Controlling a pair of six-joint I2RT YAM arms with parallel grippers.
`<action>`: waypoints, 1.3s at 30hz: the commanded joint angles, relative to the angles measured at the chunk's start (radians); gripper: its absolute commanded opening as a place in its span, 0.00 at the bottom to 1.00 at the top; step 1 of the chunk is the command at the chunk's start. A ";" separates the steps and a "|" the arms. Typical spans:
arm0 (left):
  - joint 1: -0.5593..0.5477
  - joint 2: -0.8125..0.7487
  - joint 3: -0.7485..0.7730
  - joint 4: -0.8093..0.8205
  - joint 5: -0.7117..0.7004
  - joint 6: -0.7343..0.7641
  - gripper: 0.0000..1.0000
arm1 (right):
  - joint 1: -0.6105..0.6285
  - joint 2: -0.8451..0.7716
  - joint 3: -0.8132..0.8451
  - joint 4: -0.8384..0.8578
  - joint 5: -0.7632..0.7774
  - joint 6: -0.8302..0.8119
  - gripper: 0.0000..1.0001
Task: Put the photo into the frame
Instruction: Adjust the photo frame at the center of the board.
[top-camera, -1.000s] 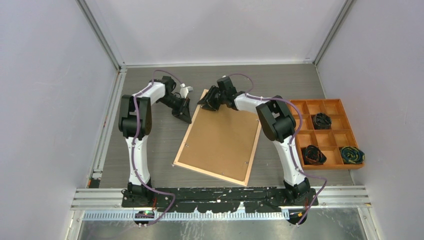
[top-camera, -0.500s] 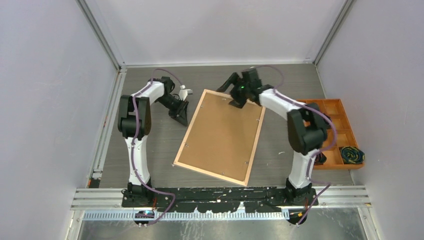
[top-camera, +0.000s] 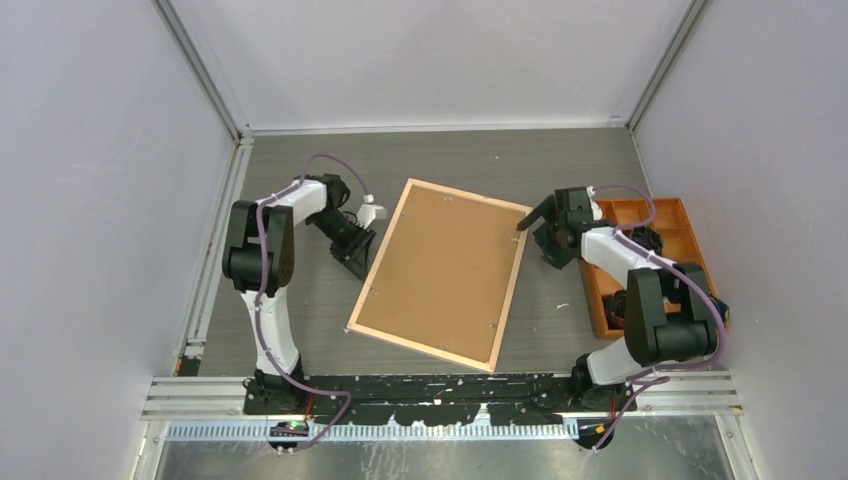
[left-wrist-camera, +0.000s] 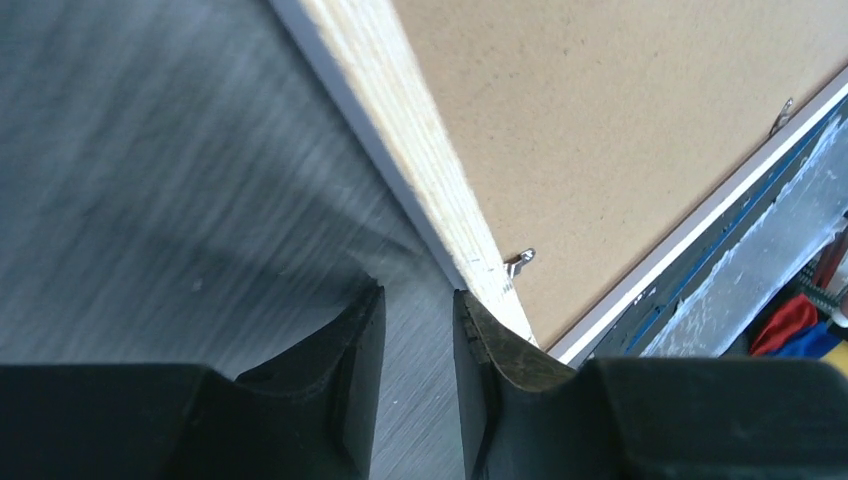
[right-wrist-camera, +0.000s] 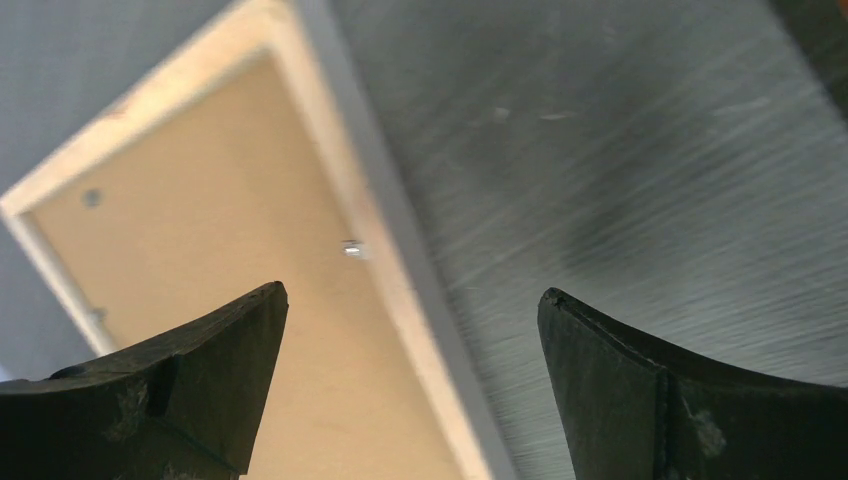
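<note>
The frame (top-camera: 421, 349) lies face down in the middle of the table, its light wood back up, with a brown backing board (top-camera: 445, 270) filling it. The photo is out of view. My left gripper (top-camera: 357, 256) sits low at the frame's left edge. In the left wrist view the left gripper (left-wrist-camera: 418, 295) is open by a narrow gap over bare table, its right finger next to the wooden rim (left-wrist-camera: 400, 110). My right gripper (top-camera: 535, 225) hovers by the far right corner. Seen from its wrist, the right gripper (right-wrist-camera: 412, 293) is wide open, straddling the rim (right-wrist-camera: 330, 170) without touching.
An orange compartment tray (top-camera: 690, 215) with dark bundled items stands at the right, partly behind the right arm. Small metal tabs (left-wrist-camera: 518, 262) stick out along the inside of the rim. Walls close in the table on three sides.
The right arm has swung from the frame's far edge to its right side, jaws opening wide. The left gripper has slid nearer along the left edge and parted slightly.
</note>
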 joint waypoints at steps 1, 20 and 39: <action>-0.034 -0.061 -0.044 0.020 -0.014 0.036 0.33 | -0.010 0.046 -0.022 0.134 -0.058 -0.006 1.00; -0.381 -0.080 -0.093 0.042 0.169 -0.060 0.35 | 0.306 0.775 0.897 0.031 -0.333 0.088 1.00; 0.138 -0.068 0.279 -0.101 0.042 -0.038 0.58 | 0.095 0.085 0.391 -0.234 -0.093 -0.097 1.00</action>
